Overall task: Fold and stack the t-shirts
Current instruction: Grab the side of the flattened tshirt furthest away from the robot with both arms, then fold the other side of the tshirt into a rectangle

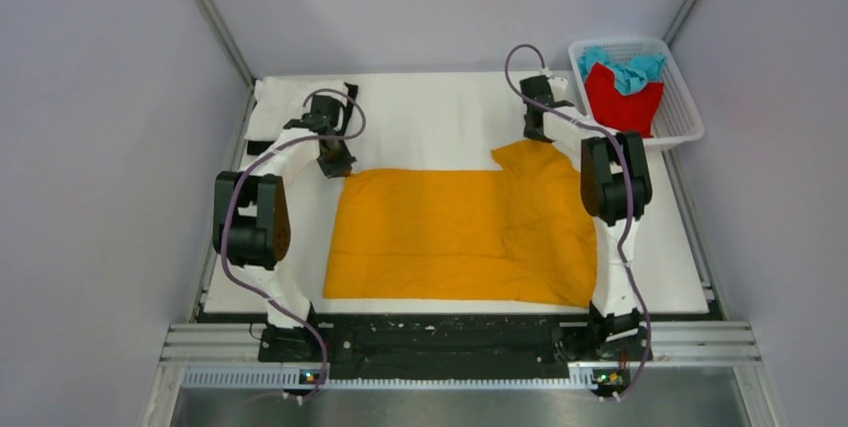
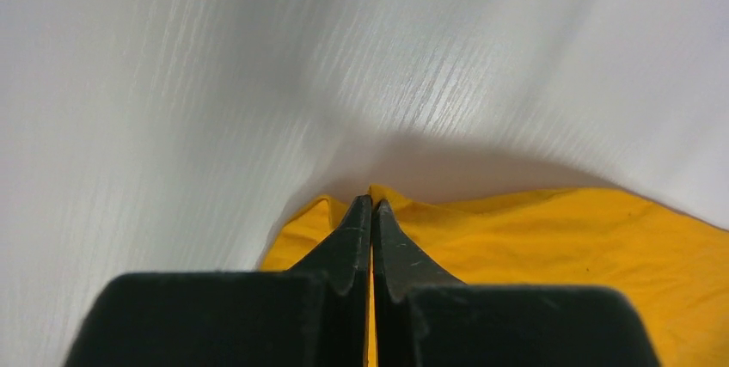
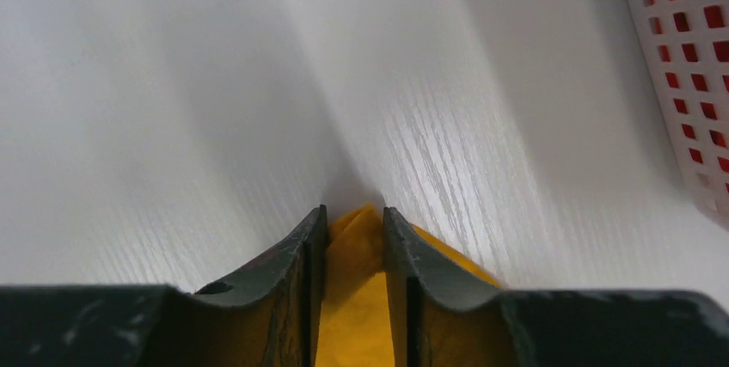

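Held orange shirt [image 1: 450, 237] corners: left gripper [image 2: 371, 205] pressed tight, right gripper [image 3: 354, 217] narrow round a fold.
Risked left slip under pull, thin edge at tips only.

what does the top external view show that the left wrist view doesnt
Only top external: the whole orange-yellow t-shirt spread out, the right gripper at its far right corner, and the white mesh basket holding the red t-shirt and teal t-shirt. Only left wrist: the left gripper seen close, shut on a pinched-up corner of the cloth, and the table surface's fine grain. Both: the orange-yellow t-shirt, the left gripper and the white table.
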